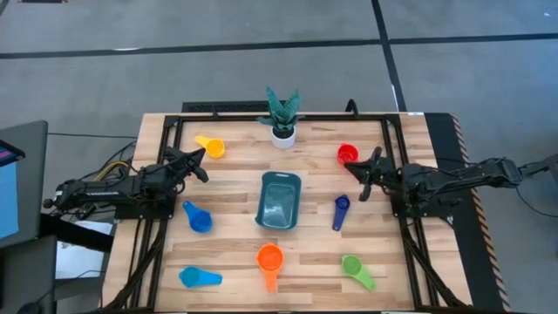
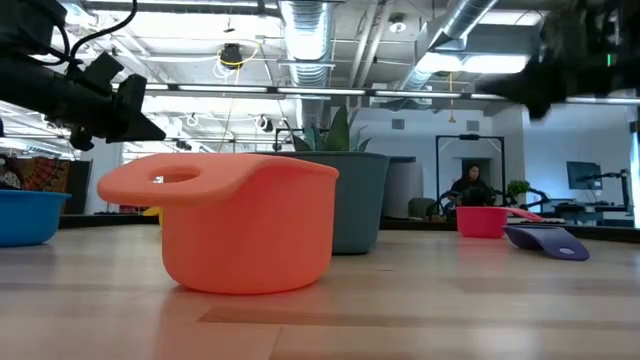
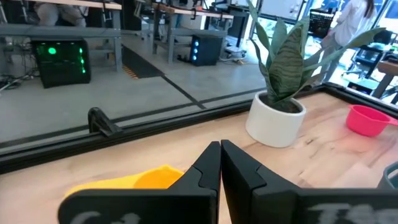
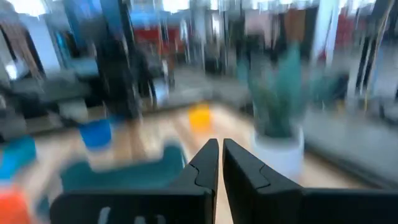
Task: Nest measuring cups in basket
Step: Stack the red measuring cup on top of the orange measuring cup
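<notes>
Lying empty at the table's middle, the basket (image 1: 279, 201) is being ringed by seven scattered cups, none yet nested. The yellow cup (image 1: 211, 146) is sitting at the far left, the red cup (image 1: 347, 154) at the far right, the dark blue cup (image 1: 340, 212) just right of the basket, the blue cup (image 1: 197, 218) to its left, and the light blue cup (image 1: 199, 277), orange cup (image 1: 269, 260) and green cup (image 1: 357, 269) along the near edge.

The left gripper (image 1: 197, 160) is being held just beside the yellow cup, fingers pressed together and gripping nothing, as the left wrist view is showing. The right gripper (image 1: 360, 171) is hovering just near of the red cup, likewise closed and empty.

Several risks are being judged likely. With fingers closed, a descent could be knocking a light cup aside instead of gripping it. A cup pinched by its short flat handle could be swinging or slipping. The plant pot (image 1: 282, 133), standing between the two far cups, could be clipped by either arm. Should small cups be dropped in first, larger ones would not be nesting inside them.
</notes>
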`<state>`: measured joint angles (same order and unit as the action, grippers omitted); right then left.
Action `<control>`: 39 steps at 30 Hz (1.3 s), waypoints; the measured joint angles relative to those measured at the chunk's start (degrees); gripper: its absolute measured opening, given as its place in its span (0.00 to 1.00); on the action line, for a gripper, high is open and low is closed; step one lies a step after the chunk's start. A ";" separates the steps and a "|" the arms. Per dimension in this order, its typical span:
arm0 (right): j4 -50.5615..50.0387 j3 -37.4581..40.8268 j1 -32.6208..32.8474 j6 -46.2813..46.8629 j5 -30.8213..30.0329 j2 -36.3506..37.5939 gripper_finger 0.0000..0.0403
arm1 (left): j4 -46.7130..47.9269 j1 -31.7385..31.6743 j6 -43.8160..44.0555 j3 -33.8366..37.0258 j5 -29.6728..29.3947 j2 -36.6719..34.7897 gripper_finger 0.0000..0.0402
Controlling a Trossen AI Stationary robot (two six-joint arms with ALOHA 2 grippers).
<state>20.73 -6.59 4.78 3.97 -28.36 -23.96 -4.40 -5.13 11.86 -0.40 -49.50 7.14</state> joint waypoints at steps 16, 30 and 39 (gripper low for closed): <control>-8.72 -9.69 -3.67 5.07 -4.91 -12.69 0.15 | 0.04 0.00 -0.01 0.00 0.13 0.02 0.00; -39.31 -24.51 -13.89 17.56 -3.46 -23.47 0.46 | 0.06 0.00 1.13 0.00 0.40 0.02 0.00; -37.85 -27.07 -8.53 19.77 7.04 -27.03 0.48 | 2.40 0.22 3.66 -1.44 15.14 0.44 0.00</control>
<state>-17.12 -33.66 -3.75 23.74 -21.32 -50.99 -2.00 -4.91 15.53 -1.85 -34.36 7.57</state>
